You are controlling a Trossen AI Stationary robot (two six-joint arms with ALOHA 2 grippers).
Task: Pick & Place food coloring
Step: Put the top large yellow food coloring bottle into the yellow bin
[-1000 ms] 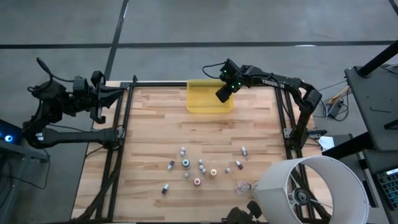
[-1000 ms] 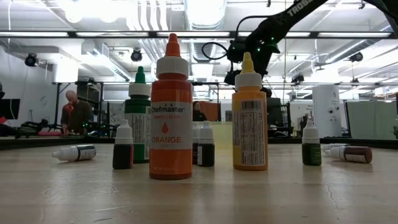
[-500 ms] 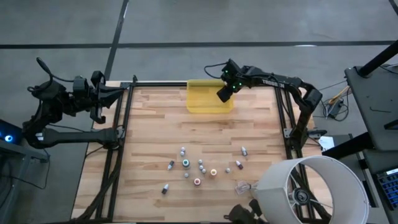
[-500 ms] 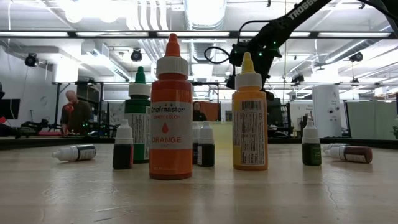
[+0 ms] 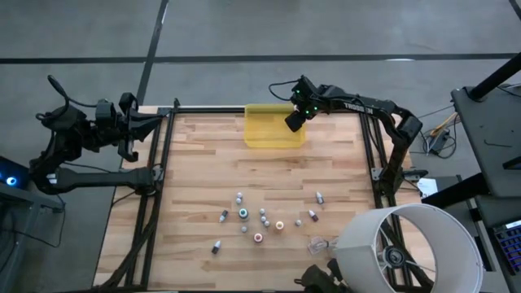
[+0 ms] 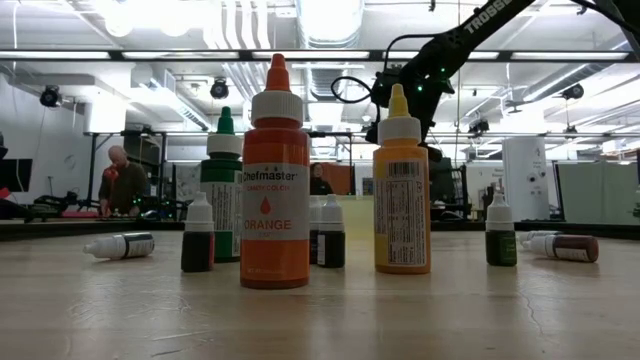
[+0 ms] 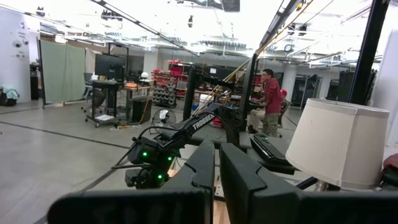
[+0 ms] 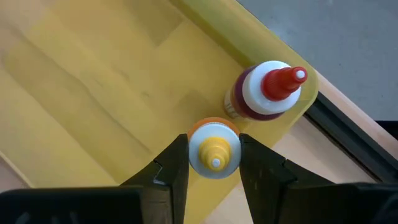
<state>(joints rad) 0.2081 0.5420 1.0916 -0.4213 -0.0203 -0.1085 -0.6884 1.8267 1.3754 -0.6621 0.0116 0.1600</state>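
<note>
One small yellow-capped bottle (image 8: 214,150) sits clamped between the right gripper's (image 8: 214,163) fingers above the yellow tray (image 5: 264,134), beside a red-capped bottle (image 8: 268,92) already inside — placing step; next, lower and release. The left gripper (image 7: 216,180), clenched empty, waits off-table.

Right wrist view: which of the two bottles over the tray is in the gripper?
The yellow-capped bottle, clamped between the right gripper fingers. The red-tipped bottle stands free in the yellow tray corner.
</note>
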